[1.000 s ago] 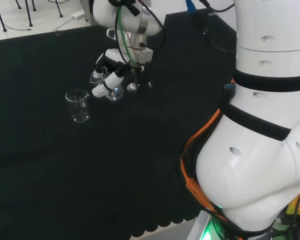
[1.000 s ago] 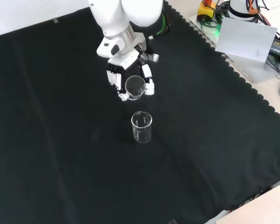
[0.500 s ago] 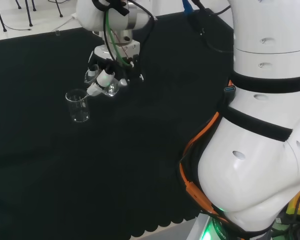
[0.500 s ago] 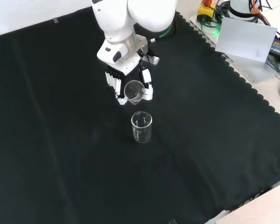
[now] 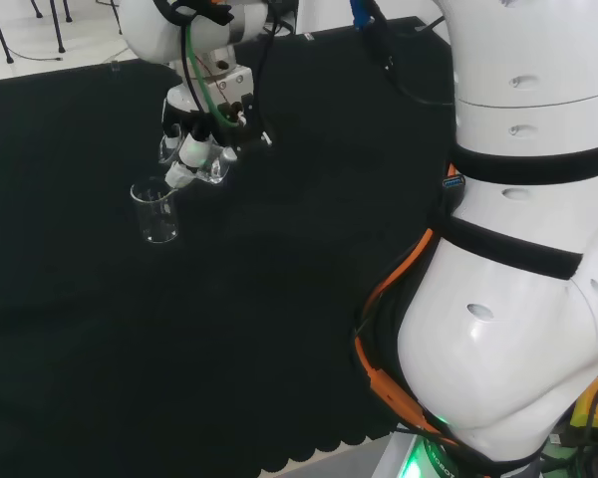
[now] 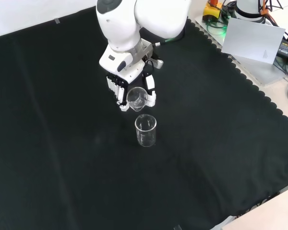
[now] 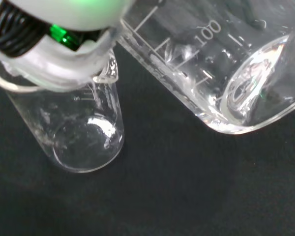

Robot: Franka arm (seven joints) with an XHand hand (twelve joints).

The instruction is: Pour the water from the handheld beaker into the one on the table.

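1. Two beakers in play. The beaker on the table (image 6: 145, 130) stands upright on the black cloth (image 6: 62, 158), nearest me in the front view and unmoved over the last second.
2. Just behind it, the hand (image 6: 125, 91) has its fingers curled round the handheld beaker (image 6: 136, 97), which is tilted hard, mouth toward the standing one.
3. Change: the hand has edged over from a spot already close by and now hangs just above the standing beaker's rim; head view puts the hand (image 5: 194, 149) right beside the beaker on the table (image 5: 155, 211). Reads as pour position reached, pour starting or about to.
4. Hard to make out: clear glass on black. Wrist view shows the handheld beaker (image 7: 211, 64) near-horizontal with a glint low inside, possibly water; no stream visible. I can't tell if any water sits in the beaker on the table (image 7: 83, 132).
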